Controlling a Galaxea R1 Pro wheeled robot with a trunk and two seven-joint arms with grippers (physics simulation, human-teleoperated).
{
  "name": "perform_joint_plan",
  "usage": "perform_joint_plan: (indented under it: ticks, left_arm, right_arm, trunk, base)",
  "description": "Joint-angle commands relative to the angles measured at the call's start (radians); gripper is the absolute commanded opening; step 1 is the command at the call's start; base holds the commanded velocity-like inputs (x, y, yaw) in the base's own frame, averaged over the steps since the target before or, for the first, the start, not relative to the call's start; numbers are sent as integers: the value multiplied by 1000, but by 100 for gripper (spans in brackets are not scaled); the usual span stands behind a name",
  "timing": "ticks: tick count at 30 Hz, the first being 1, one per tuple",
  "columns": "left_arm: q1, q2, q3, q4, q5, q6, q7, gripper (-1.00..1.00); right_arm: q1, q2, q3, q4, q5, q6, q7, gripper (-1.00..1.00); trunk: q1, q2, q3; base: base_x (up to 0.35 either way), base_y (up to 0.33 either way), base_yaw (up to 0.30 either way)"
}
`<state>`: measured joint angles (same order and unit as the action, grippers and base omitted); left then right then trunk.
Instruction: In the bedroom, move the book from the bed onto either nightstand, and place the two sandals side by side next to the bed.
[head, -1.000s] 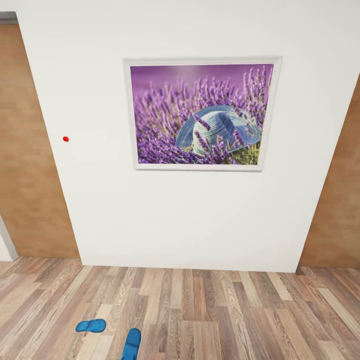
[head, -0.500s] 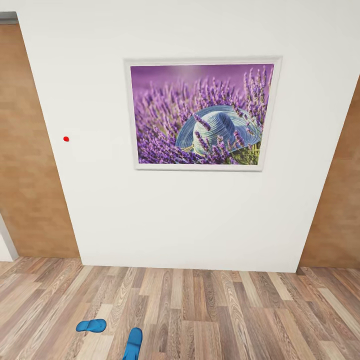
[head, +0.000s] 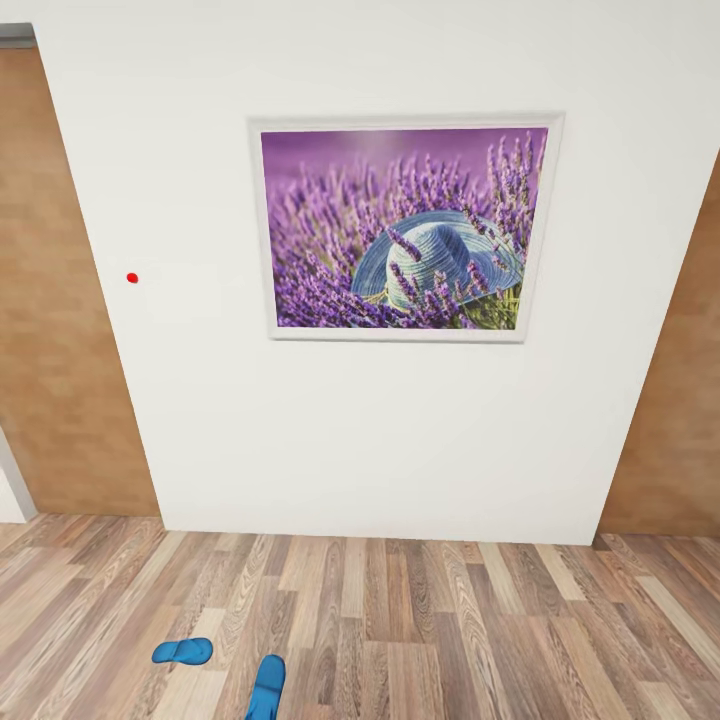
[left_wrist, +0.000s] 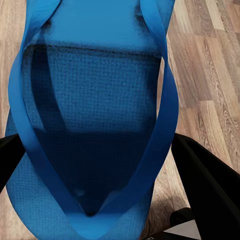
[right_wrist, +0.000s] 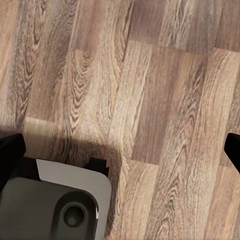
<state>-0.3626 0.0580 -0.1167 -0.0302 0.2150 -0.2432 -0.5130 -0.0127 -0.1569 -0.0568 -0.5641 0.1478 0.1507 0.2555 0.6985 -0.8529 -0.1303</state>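
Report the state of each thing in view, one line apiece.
Left pincer, apparently shut on the held sandal.
Held sandal, straps up, gripped at both sides.
Other sandal, lying flat on the wood floor, nothing gripping it.
Right pincer, open, nothing in it, above the floor.
Framed picture, hanging on the white wall.

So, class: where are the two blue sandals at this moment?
In the head view one sandal lies on the wood floor at lower left; the other sandal shows beside it at the bottom edge.
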Motion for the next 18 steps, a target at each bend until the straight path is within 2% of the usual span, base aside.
perform_joint_plan:
  ticks: [1,18]
  left_arm:
    - [-1,0,-8,1,9,-4,-2,-100]
    - [-1,0,-9,1,9,-4,-2,-100]
  right_arm:
    - [0,1,-6,-3,10,5,8,100]
    - [0,0,-26,-4,10,0,8,100]
  trunk:
    - [0,-1,-2]
    - [0,-1,-25]
  base:
    - [0,0,0]
    - [0,0,0]
